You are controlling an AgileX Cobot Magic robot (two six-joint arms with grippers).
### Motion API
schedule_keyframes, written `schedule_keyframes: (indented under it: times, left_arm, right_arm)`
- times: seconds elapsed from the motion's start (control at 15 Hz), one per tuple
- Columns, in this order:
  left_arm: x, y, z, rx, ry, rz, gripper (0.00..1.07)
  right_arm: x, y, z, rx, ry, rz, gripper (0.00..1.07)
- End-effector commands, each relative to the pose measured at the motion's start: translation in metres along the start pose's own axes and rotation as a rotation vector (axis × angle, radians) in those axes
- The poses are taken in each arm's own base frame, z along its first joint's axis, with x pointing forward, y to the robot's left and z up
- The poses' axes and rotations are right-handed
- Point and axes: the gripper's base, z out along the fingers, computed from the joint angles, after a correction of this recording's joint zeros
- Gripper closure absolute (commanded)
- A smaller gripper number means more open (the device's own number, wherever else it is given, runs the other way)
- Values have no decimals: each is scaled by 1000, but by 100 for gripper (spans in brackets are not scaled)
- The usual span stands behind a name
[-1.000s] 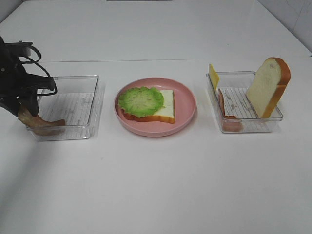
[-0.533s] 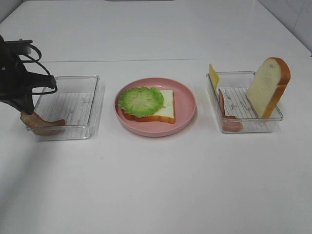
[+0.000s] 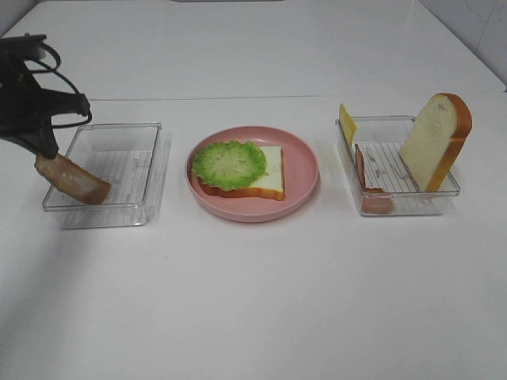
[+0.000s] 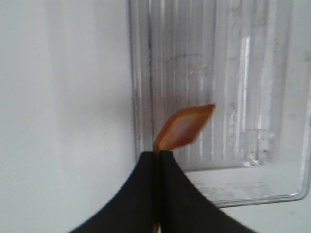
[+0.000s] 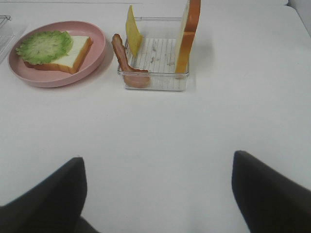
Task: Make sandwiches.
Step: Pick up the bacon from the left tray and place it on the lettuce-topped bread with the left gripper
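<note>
On the pink plate (image 3: 301, 170) lies the sandwich stack: a white bread slice (image 3: 269, 176) with green lettuce (image 3: 230, 164) on top. My left gripper (image 3: 43, 153) is shut on one end of a reddish-brown ham strip (image 3: 75, 182) and holds it above the left clear tray (image 3: 150, 162). The left wrist view shows the shut fingertips (image 4: 150, 162) pinching the strip (image 4: 184, 127) over the tray (image 4: 243, 73). My right gripper (image 5: 158, 160) is open and empty over bare table, short of the plate (image 5: 99, 51) and the right tray (image 5: 153, 83).
The right tray (image 3: 396, 204) holds a yellow cheese slice (image 3: 346, 124), a bacon strip (image 3: 363, 170) and an upright bread slice (image 3: 436, 142). The right wrist view shows the same cheese (image 5: 132, 30), bacon (image 5: 121, 56) and bread (image 5: 188, 34).
My left gripper has risen with the ham strip. The strip's far end has come up off the tray floor and now hangs slanted in the air.
</note>
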Motion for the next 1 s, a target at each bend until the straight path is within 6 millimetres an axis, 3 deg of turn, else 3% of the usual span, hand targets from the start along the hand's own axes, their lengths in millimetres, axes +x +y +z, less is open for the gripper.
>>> schedule_keyframes:
  times: [0.07, 0.33, 0.53, 0.73, 1.0]
  left_arm:
    - [-12, -13, -32, 87, -58, 14, 107]
    - [-35, -38, -69, 304, -175, 17, 107]
    - [-48, -58, -81, 558, -281, -17, 107]
    - [-54, -83, -61, 791, -268, -55, 107]
    - [-56, -125, -23, 872, -193, -9, 107]
  right_arm:
    - [1, 1, -1, 1, -18, 0, 30]
    - [1, 1, -1, 1, -18, 0, 30]
    - [1, 1, -1, 1, -18, 0, 30]
    - [1, 1, -1, 1, -18, 0, 30]
    - [1, 1, -1, 1, -18, 0, 30]
